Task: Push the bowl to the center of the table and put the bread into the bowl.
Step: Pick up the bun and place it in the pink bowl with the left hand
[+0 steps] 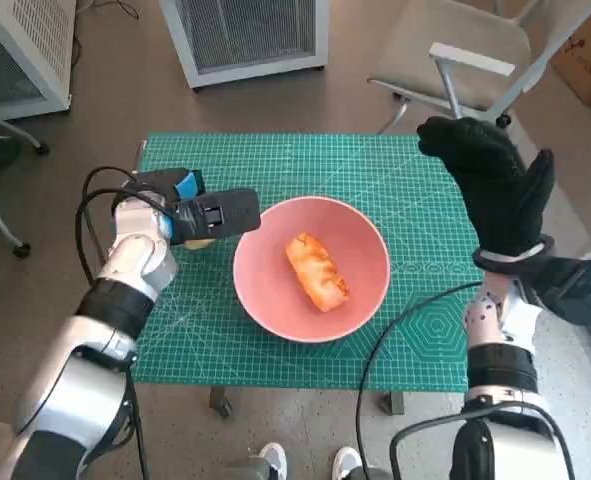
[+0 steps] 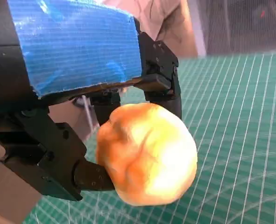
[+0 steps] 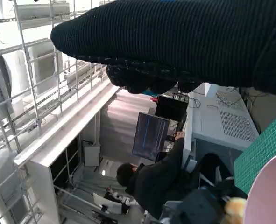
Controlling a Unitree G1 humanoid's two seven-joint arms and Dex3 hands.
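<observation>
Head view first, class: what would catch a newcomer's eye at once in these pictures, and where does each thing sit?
The pink bowl stands out near the middle of the green cutting mat, with a golden pastry lying inside it. Just beside the bowl's rim, the left hand holds a round bread roll. The right hand is raised above the mat's far right corner, holding nothing.

Brown floor (image 1: 125, 90), white cabinet (image 1: 250, 35), grey chair (image 1: 460, 45), monitor (image 3: 149, 135)
</observation>
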